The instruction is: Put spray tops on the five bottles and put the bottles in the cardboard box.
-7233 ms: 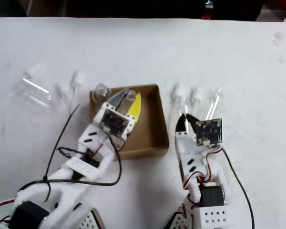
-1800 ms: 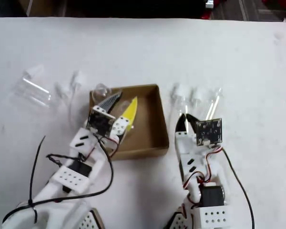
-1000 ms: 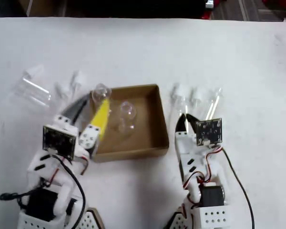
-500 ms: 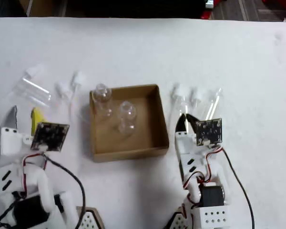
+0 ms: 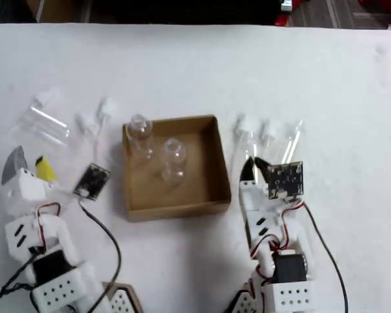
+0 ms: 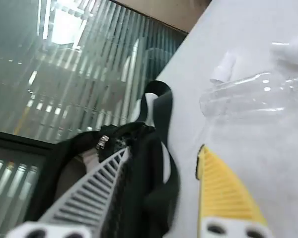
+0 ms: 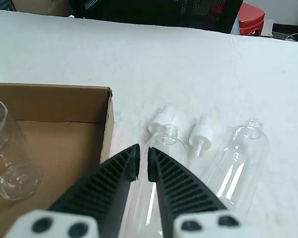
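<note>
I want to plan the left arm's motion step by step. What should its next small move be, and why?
Probably ease the open left gripper forward to the clear plastic bottle lying just ahead. The gripper holds nothing; this bottle is outside the brown cardboard box and seems to have no top on, with a white spray top lying beside it.

Boxed bottle (image 7: 10,158) partly off-frame
</note>
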Robot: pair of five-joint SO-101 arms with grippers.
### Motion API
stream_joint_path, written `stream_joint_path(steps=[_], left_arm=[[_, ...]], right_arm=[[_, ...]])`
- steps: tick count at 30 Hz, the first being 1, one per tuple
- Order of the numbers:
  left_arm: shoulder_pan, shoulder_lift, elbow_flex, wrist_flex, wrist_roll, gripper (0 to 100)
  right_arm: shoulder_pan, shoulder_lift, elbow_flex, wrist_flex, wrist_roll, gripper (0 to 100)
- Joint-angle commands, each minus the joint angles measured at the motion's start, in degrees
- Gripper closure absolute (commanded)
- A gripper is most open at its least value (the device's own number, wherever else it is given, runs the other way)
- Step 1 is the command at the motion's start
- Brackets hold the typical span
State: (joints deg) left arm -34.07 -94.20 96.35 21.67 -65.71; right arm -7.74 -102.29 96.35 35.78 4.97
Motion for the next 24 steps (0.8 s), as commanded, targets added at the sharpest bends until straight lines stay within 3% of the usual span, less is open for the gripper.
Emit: stream_joint_path(steps=[1, 9, 17, 20, 24], left_arm=[[-0.4, 2.59, -5.71, 0.7, -1.05, 80], [0.31, 30.55, -35.78, 19.34, -2.37, 80], [3.56, 60.44, -61.71, 41.58, -23.21, 80], [7.6, 68.53, -67.69, 44.66, -24.26, 80], [11.38, 79.43, -73.85, 42.9, -24.26, 80]], right_arm=[[-0.22, 0.13, 0.53, 0.13, -0.44, 98.0], [-0.22, 0.13, 0.53, 0.13, -0.44, 98.0], [-0.22, 0.13, 0.53, 0.13, -0.44, 98.0], [-0.22, 0.13, 0.53, 0.13, -0.44, 98.0], [-0.22, 0.13, 0.53, 0.13, -0.44, 98.0]])
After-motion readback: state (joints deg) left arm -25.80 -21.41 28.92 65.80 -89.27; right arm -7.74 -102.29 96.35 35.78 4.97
